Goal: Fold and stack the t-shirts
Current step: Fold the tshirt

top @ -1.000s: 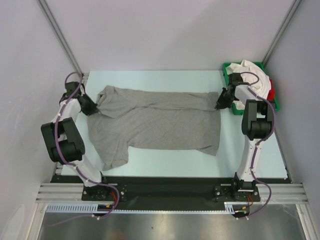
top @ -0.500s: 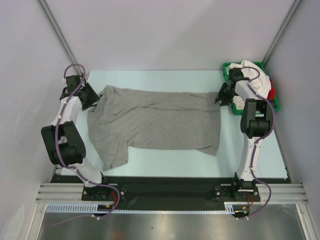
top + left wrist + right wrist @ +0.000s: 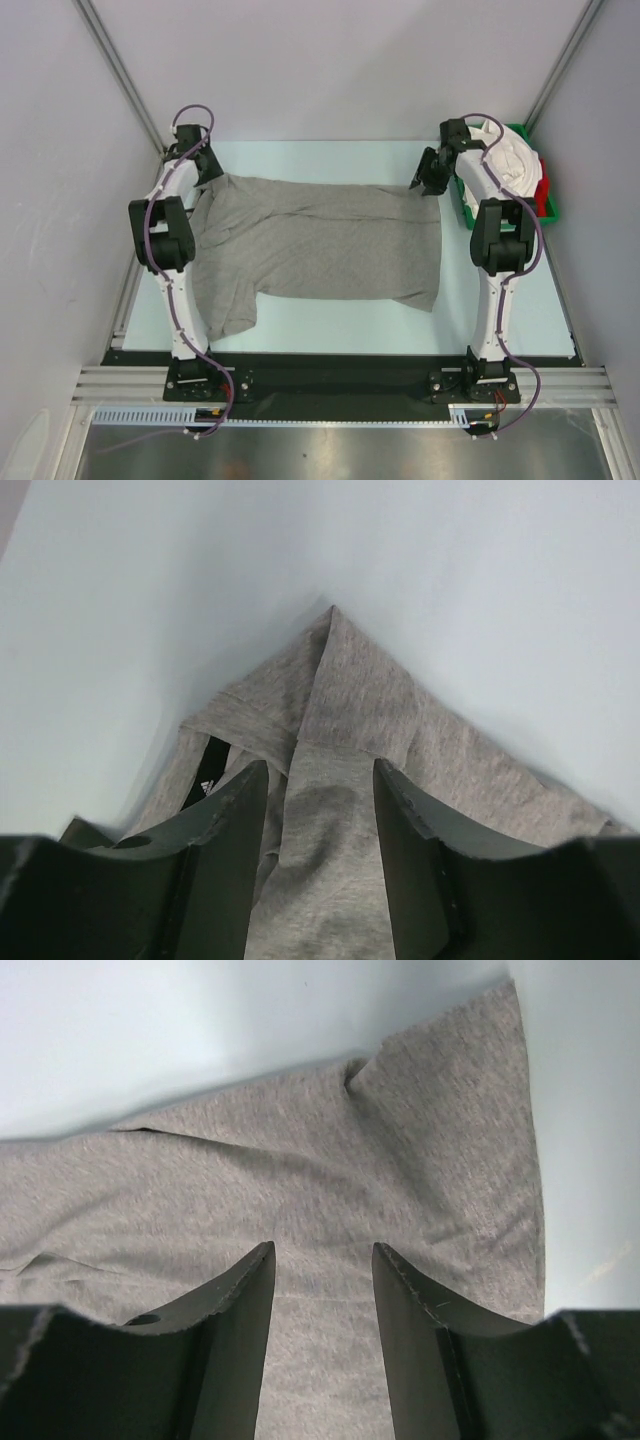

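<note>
Reaching toward the back of the table [image 3: 350,320], both arms are now stretched further up the frame than a second ago, when they were placed at the side edges of the grey shirt [image 3: 320,245]. The left fingers [image 3: 225,870] are held wide apart over the shirt's upper-left corner, with the dark neck label [image 3: 208,775] showing beside them. The right fingers [image 3: 420,1340] are equally wide over the upper-right corner. Nothing is gripped. The shirt has barely shifted and lies folded across the middle of the table. White shirts [image 3: 510,160] and a red shirt [image 3: 543,187] are piled in the green tray [image 3: 466,214] at the upper right. Spreading is judged finished; the first fold is already made.
</note>
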